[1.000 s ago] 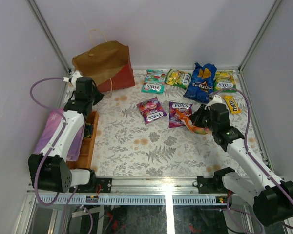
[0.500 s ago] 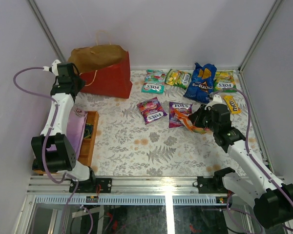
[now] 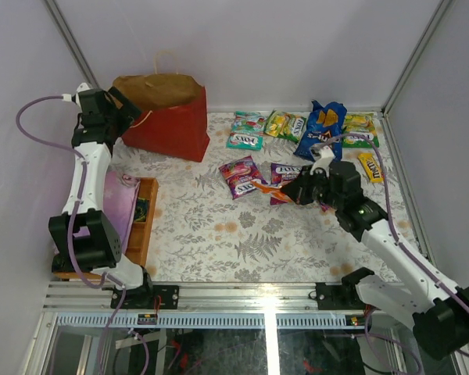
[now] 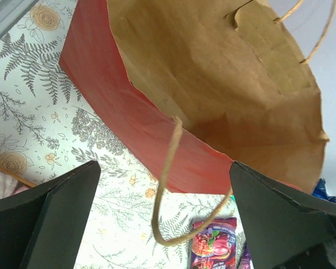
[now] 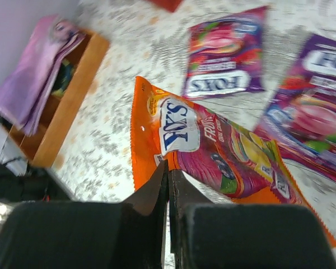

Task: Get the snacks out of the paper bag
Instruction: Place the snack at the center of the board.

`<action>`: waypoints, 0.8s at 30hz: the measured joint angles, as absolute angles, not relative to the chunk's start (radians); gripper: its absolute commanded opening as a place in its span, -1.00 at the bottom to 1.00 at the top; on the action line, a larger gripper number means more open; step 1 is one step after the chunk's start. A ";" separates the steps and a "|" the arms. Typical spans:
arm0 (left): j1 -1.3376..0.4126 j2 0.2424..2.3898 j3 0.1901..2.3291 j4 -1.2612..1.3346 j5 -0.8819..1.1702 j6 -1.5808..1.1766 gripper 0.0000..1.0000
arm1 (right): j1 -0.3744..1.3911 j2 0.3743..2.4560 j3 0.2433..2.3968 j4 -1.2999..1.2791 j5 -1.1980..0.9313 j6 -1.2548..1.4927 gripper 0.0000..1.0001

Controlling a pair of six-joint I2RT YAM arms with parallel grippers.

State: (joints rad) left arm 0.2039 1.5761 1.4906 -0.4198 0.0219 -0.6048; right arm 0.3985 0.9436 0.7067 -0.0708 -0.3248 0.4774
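Note:
The red paper bag stands upright at the back left, its brown inside facing my left wrist camera. My left gripper is open beside the bag's left top edge. A string handle hangs loose between its fingers. Snacks lie on the cloth: teal packs, green-yellow packs, a blue chip bag, a yellow bar and purple-pink packs. My right gripper is shut on the edge of an orange candy pack, held above the purple packs.
A wooden tray with a folded purple cloth sits along the left edge, also in the right wrist view. Flower-patterned cloth covers the table. Walls and metal frame posts close in the back and sides.
My left gripper rose toward the back left, tipping the bag from slumped to upright, and has now opened off it. My right gripper moved left, still holding the orange pack.

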 measured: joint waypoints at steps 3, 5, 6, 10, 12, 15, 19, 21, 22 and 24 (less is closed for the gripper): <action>0.204 1.511 1.454 -0.416 0.022 -0.605 0.99 | 0.508 0.993 0.770 -0.079 -0.331 0.447 -1.00; 0.204 1.437 1.403 -0.413 0.016 -0.605 0.99 | 0.567 1.039 0.807 -0.078 -0.327 0.436 -1.00; 0.204 1.391 1.370 -0.411 0.010 -0.605 0.99 | 0.601 1.065 0.823 -0.078 -0.316 0.430 -1.00; 0.204 1.248 1.262 -0.414 -0.030 -0.605 0.99 | 0.767 1.145 0.836 -0.085 -0.223 0.398 -0.91; 0.204 1.187 1.203 -0.419 -0.052 -0.605 0.99 | 0.863 1.195 0.837 -0.086 -0.192 0.383 -0.82; 0.204 1.099 1.099 -0.423 -0.062 -0.605 0.99 | 0.968 1.274 0.837 -0.086 -0.177 0.373 -0.60; 0.204 1.013 0.995 -0.449 -0.063 -0.599 0.99 | 1.060 1.330 0.807 -0.089 -0.229 0.381 0.46; 0.204 0.993 0.965 -0.460 -0.063 -0.592 0.99 | 1.066 1.296 0.773 -0.117 -0.246 0.379 0.72; 0.204 0.990 0.956 -0.464 -0.063 -0.588 0.99 | 1.066 1.269 0.762 -0.143 -0.245 0.376 0.79; 0.204 0.990 0.939 -0.467 -0.060 -0.585 0.99 | 1.066 1.203 0.755 -0.203 -0.226 0.373 0.88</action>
